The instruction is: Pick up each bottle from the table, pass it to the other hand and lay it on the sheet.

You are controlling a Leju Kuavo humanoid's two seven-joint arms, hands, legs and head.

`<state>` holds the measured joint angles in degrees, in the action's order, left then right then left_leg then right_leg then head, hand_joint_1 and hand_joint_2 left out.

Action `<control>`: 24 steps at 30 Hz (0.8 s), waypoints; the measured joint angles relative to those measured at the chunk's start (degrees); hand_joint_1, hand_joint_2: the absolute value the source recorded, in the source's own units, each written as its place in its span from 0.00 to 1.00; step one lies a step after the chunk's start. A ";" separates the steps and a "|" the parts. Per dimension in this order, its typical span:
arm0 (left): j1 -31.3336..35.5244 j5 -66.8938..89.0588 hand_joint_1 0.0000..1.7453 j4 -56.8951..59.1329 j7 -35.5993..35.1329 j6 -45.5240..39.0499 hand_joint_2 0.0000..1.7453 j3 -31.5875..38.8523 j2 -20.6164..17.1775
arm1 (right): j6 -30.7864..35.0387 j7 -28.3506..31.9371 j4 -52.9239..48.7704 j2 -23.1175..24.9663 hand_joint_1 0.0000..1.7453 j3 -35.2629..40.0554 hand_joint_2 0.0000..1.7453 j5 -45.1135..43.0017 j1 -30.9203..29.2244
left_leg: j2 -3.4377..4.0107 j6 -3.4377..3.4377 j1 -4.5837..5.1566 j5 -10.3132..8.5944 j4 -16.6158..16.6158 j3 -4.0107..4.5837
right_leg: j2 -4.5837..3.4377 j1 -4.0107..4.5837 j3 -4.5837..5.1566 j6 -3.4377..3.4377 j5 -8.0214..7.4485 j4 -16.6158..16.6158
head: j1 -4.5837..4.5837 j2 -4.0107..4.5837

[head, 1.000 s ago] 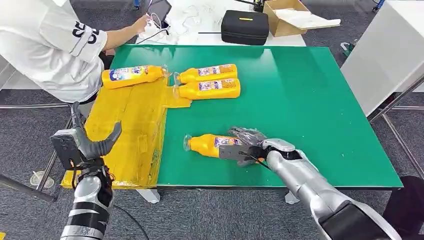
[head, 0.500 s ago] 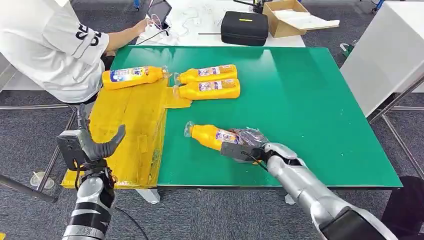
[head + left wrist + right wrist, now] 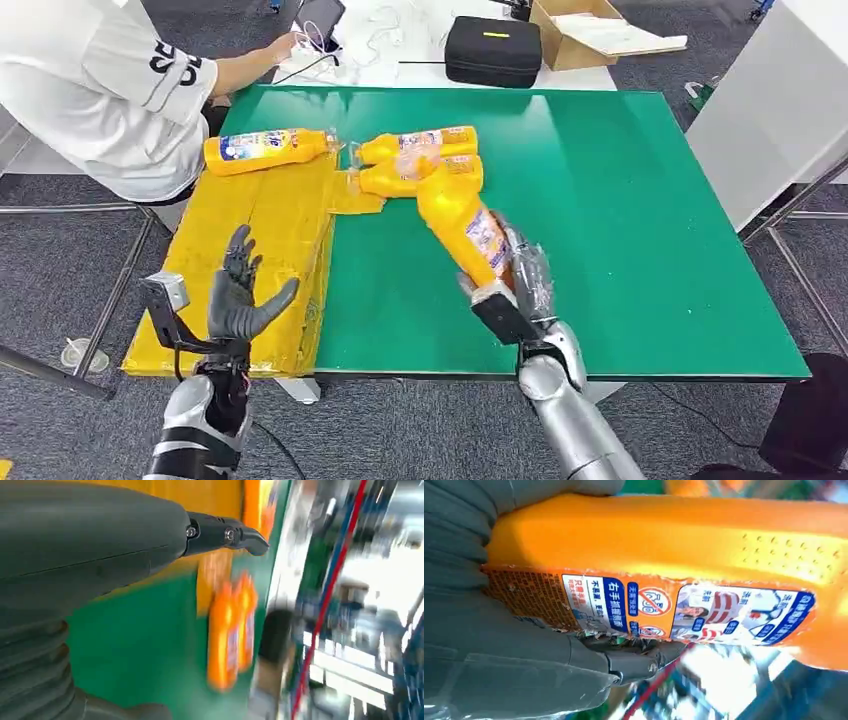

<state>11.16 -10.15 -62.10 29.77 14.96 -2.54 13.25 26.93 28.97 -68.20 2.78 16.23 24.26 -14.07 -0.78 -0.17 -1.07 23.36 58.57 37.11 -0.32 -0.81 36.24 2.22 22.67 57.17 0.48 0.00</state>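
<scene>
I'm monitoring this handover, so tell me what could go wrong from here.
The right robot hand grips the bottle near its base, so the long free end may tilt or slip. The left robot hand waits open, far off over the sheet; a misjudged pass could drop it onto the table.

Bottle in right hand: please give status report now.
Right hand grips bottle, lifted off table. Left hand open, fingers spread, above sheet. Path between hands clear.
</scene>
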 measured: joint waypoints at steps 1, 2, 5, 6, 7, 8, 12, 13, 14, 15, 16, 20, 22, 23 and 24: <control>-0.39 -0.29 0.00 -0.08 -0.12 0.31 1.00 -0.12 0.00 | 0.56 1.46 -0.14 0.08 1.00 -0.22 1.00 -0.43 0.66 | 0.00 0.00 0.00 0.01 0.00 0.00 | -0.01 0.00 0.00 0.00 0.00 0.00 | -0.02 0.00; -0.80 -2.91 0.00 -0.85 -1.24 3.04 1.00 -1.71 0.00 | 0.85 2.44 -1.49 1.11 1.00 -2.60 1.00 -0.52 1.37 | 0.01 0.03 0.01 0.04 0.00 0.00 | -0.01 0.00 0.00 0.00 0.00 0.00 | -0.02 0.00; -1.29 -8.71 0.00 -1.48 -3.32 9.16 1.00 -4.19 -0.28 | 0.87 5.86 -1.92 2.23 1.00 -4.95 1.00 0.02 2.84 | 0.01 0.03 0.01 0.05 0.00 0.00 | -0.01 0.00 0.00 0.00 -0.01 0.00 | -0.02 0.00; -1.38 -10.08 0.00 -1.51 -3.80 10.85 1.00 -5.19 -0.39 | 0.70 6.89 -1.88 2.66 1.00 -5.35 1.00 0.70 3.20 | 0.01 0.03 0.01 0.05 0.00 0.00 | -0.01 0.00 0.00 0.00 -0.01 0.00 | 0.00 0.00; -1.50 -10.95 0.00 -1.53 -4.02 11.95 1.00 -5.97 -0.52 | 0.65 7.73 -1.72 2.97 1.00 -5.41 1.00 1.34 3.40 | 0.01 0.03 0.00 0.05 0.00 0.00 | -0.01 0.00 0.00 0.00 -0.01 0.00 | 0.00 0.00; -1.64 -11.40 0.00 -1.55 -4.26 12.60 1.00 -6.89 -0.66 | 0.67 8.52 -1.46 3.37 1.00 -5.41 1.00 1.88 3.61 | 0.01 0.02 -0.01 0.05 0.00 -0.02 | -0.01 0.01 0.00 0.00 -0.01 0.00 | 0.00 0.00; -1.87 -12.63 0.00 -1.55 -4.41 13.90 1.00 -8.76 -1.05 | -0.07 9.22 -0.58 4.37 1.00 -5.44 1.00 2.36 4.00 | 0.02 0.02 -0.03 0.04 -0.01 -0.02 | -0.02 0.02 0.01 0.00 -0.01 0.00 | 0.00 0.00; -1.86 -13.13 0.00 -1.55 -4.39 14.68 1.00 -9.33 -1.22 | -1.06 9.52 0.01 4.68 1.00 -5.33 1.00 2.85 3.99 | 0.02 0.02 -0.03 0.04 -0.01 -0.02 | -0.01 0.02 0.00 0.00 0.00 0.00 | -0.02 0.00; -1.85 -13.37 0.00 -1.55 -4.37 15.34 1.00 -10.03 -1.40 | -1.75 9.76 0.82 5.00 1.00 -4.95 1.00 3.22 3.99 | 0.02 0.02 -0.03 0.04 -0.01 -0.01 | -0.01 0.02 0.00 0.00 0.00 0.00 | -0.02 0.00; -1.85 -13.37 0.00 -1.57 -4.37 15.60 1.00 -10.66 -1.51 | -2.16 10.24 1.79 5.50 1.00 -4.41 1.00 3.93 4.01 | 0.02 0.01 -0.03 0.04 -0.01 -0.01 | -0.02 0.02 0.01 0.00 0.00 0.00 | -0.02 0.00; -1.82 -13.37 0.00 -1.57 -4.33 15.62 1.00 -11.16 -1.62 | -2.41 10.50 2.84 5.98 1.00 -3.76 1.00 4.55 3.99 | 0.03 0.02 -0.03 0.04 -0.01 -0.01 | -0.02 0.02 0.01 0.00 0.00 0.00 | 0.00 0.00; -1.24 -12.93 0.00 -1.44 -4.15 15.01 1.00 -13.27 -1.92 | -1.12 10.83 7.99 8.35 1.00 0.62 1.00 5.34 3.57 | 0.05 0.01 -0.04 0.04 -0.01 0.00 | -0.02 0.02 0.04 -0.01 0.00 0.00 | 0.00 0.00; -0.75 -12.58 0.00 -1.11 -4.15 14.35 1.00 -14.07 -2.08 | -0.68 10.85 10.51 9.28 1.00 2.97 1.00 5.66 2.90 | 0.06 0.01 -0.04 0.04 -0.02 0.01 | -0.02 0.03 0.04 -0.01 0.00 0.00 | 0.00 0.00; -0.55 -12.47 0.00 -0.92 -4.17 14.31 1.00 -14.25 -2.08 | -0.62 10.85 11.42 9.68 1.00 3.86 1.00 5.82 2.56 | 0.07 0.01 -0.04 0.04 -0.02 0.01 | -0.03 0.03 0.04 -0.01 0.00 0.00 | 0.00 0.00; -0.23 -12.30 0.00 -0.54 -4.26 14.07 1.00 -14.49 -2.08 | -0.62 10.83 12.66 10.29 1.00 4.95 1.00 6.10 2.08 | 0.08 0.01 -0.04 0.04 -0.02 0.00 | -0.03 0.03 0.04 -0.01 0.00 0.00 | 0.00 0.00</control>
<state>10.93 -22.45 -62.64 25.51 29.03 -17.03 11.17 26.32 39.80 -55.53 13.07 21.18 30.36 -11.99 -0.71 -0.16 -1.11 23.39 58.55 37.11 -0.35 -0.78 36.28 2.21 22.67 57.17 0.48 0.00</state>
